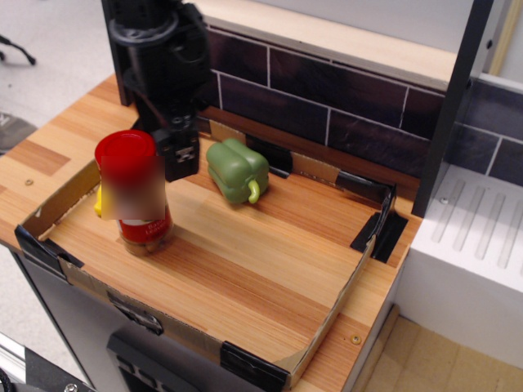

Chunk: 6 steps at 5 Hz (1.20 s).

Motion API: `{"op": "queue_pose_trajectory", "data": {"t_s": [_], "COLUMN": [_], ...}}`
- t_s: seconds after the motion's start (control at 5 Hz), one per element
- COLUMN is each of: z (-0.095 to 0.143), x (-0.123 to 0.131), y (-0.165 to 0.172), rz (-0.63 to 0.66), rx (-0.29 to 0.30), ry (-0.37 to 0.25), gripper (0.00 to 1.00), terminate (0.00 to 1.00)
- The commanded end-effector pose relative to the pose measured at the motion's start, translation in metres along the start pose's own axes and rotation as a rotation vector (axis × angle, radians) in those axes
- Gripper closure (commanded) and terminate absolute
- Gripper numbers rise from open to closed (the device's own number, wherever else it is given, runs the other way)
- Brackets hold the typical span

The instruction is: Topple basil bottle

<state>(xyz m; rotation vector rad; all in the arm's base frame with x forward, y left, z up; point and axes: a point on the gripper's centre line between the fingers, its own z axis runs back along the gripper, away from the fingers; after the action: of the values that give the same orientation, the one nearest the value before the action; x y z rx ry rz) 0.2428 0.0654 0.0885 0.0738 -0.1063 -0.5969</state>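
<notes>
The claw [173, 151] hangs just behind the red cap of the bottle [135, 192]; I cannot tell if it is open or touches the cap. The bottle stands upright at the left of the surface [245, 261], beside the pepper [237, 170].

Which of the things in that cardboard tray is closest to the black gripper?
The basil bottle with the red cap: the gripper hangs right beside its top, while the green pepper sits farther right.

Legible text: none. The basil bottle [134, 193] carried a red-and-white label, blurred over; no word or number on it could be read.
</notes>
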Motion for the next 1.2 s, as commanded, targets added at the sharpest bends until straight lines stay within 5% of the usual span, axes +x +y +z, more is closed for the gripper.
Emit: {"op": "queue_pose_trajectory", "data": {"t_s": [0.0,0.6,0.8,1.0], "z": [0.015,0.007,0.007,0.008], "x": [-0.016,-0.031,-0.03,-0.028], "y": [0.009,0.01,0.012,0.012], "rz": [-0.02,-0.035,-0.092,-0.174], "rx": [0.031,0.057,0.04,0.037], "ry": [-0.011,-0.002,-0.003,-0.024], "gripper": [0.0,0.0,1.0,1.0], "terminate": [0.0,0.0,0.0,0.0]}}
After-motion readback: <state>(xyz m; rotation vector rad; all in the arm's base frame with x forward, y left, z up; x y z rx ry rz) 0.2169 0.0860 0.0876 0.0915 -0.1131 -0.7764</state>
